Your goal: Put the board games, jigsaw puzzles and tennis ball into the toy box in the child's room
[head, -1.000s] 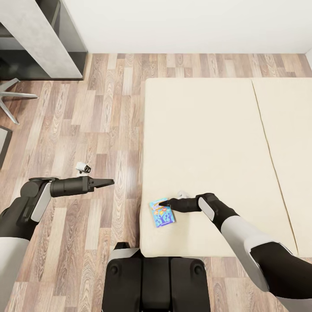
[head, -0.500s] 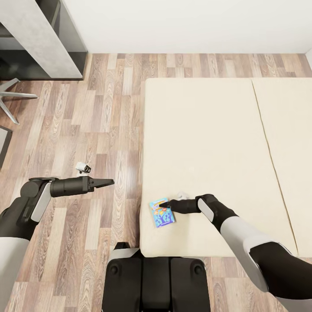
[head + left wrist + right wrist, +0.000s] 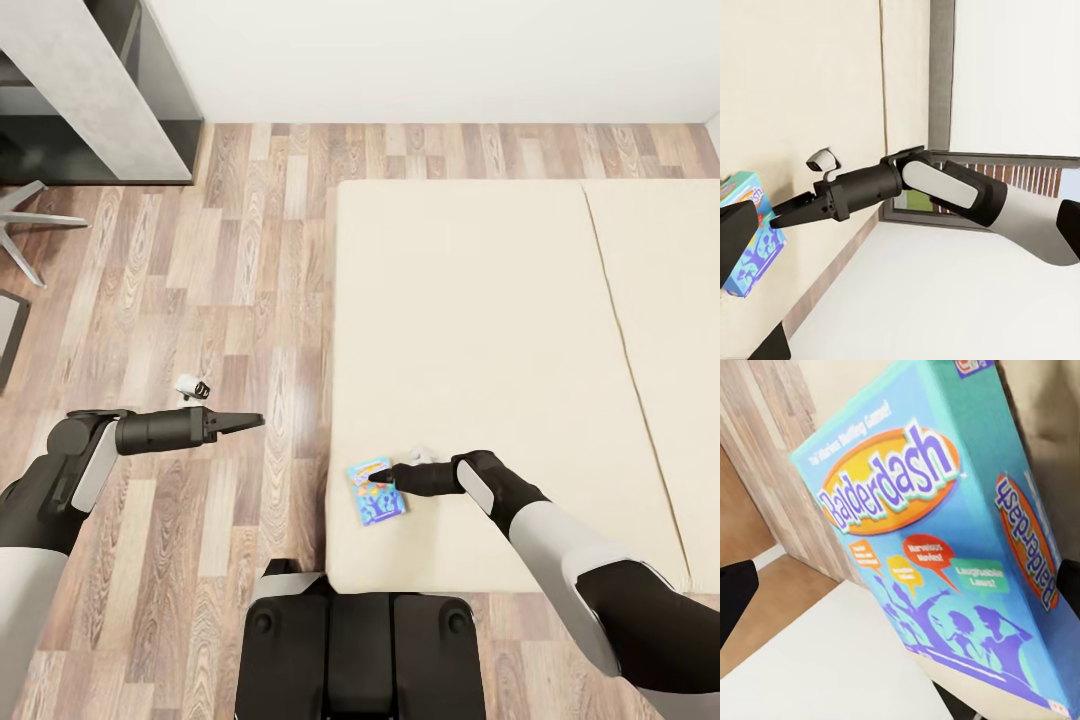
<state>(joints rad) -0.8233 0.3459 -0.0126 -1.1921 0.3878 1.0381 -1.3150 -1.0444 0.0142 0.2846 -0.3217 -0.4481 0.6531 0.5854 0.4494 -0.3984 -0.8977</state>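
Fingers of the right gripper reach onto the top edge of the blue board game, which lies flat on the bed near its corner closest to the robot. In the right wrist view the box's printed "Balderdash" face looms close, with the two dark fingertips showing at either side of it, so the jaws look spread around the box; whether they have pinched it yet cannot be told. The left gripper hangs over the wood floor, well apart from the bed, its fingers spread wide open with nothing between them.

As for progress, this game is not yet lifted off the mattress, so it remains to be carried to the toy box. A corner of the table shows at the far left beside a chair base. Judging from this, the job seems to be somewhere in its collecting stage, with at least this box left.
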